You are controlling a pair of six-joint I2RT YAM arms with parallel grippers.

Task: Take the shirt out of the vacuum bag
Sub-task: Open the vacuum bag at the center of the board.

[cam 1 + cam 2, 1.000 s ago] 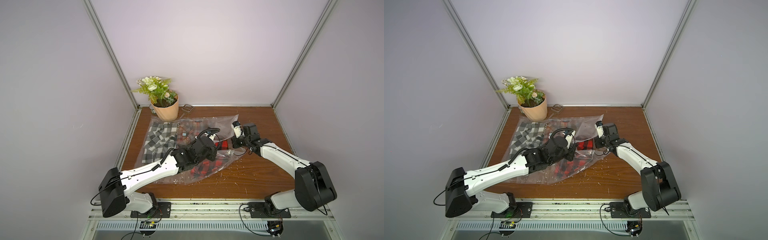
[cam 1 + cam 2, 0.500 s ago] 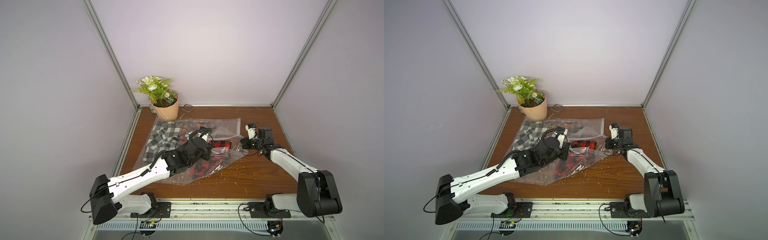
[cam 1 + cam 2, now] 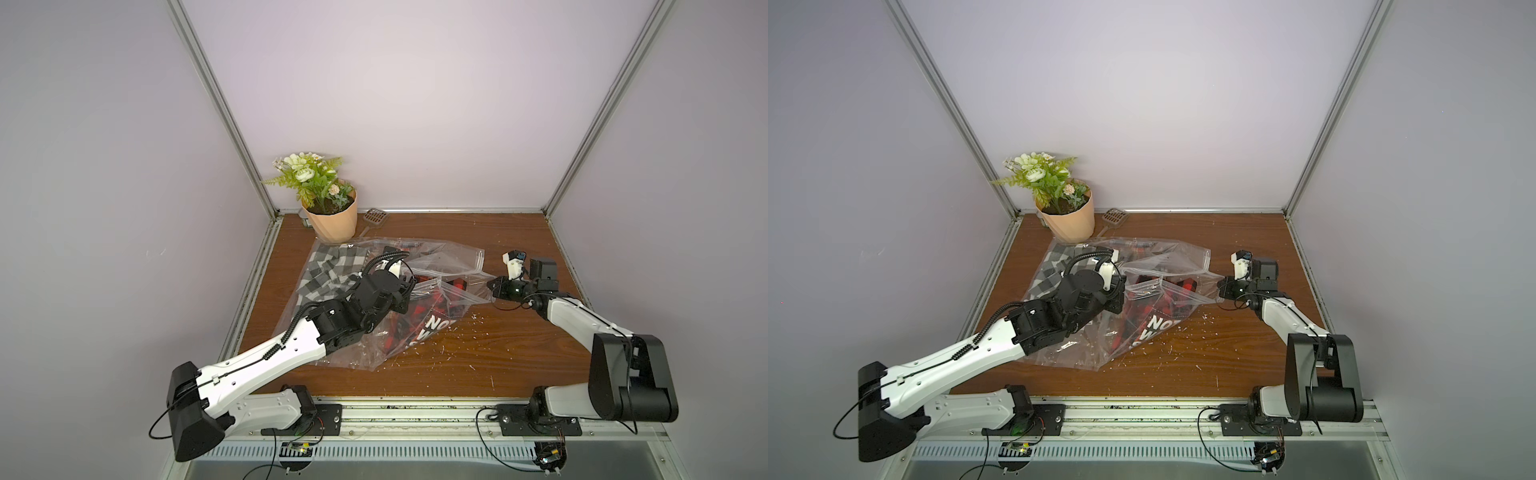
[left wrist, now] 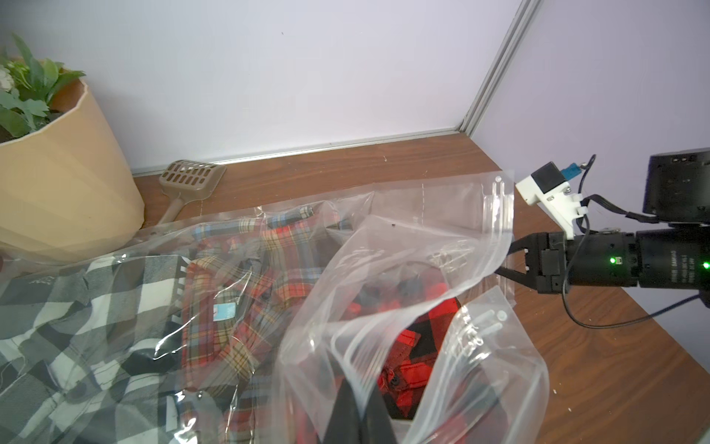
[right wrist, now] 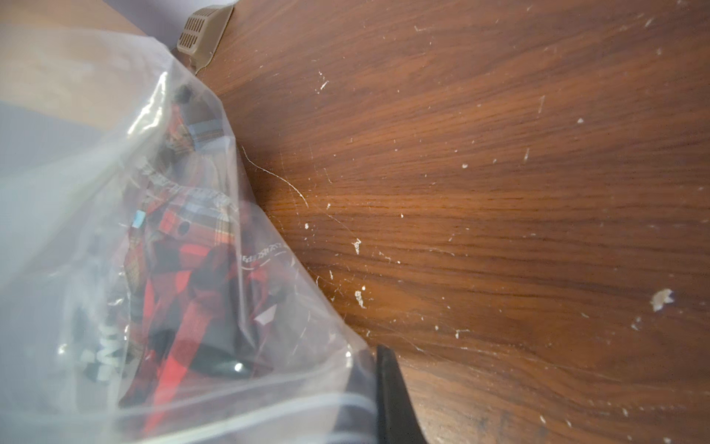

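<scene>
Soft even light; rt-wrist view sharp on the table.

Clear, crinkly bag (image 4: 407,269), mouth gaping, stretched between right claw (image 4: 508,258) and left claw (image 4: 359,421), both pinching its rim; red-black checked shirt (image 4: 430,330) bunched inside, between them.

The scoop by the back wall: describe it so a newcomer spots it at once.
Find the tan flower pot, far left on the table. Beside it, by the back wall, lies a small brown scoop. It alone is rigid and slotted; the neighbouring bag and shirts are soft.
</scene>
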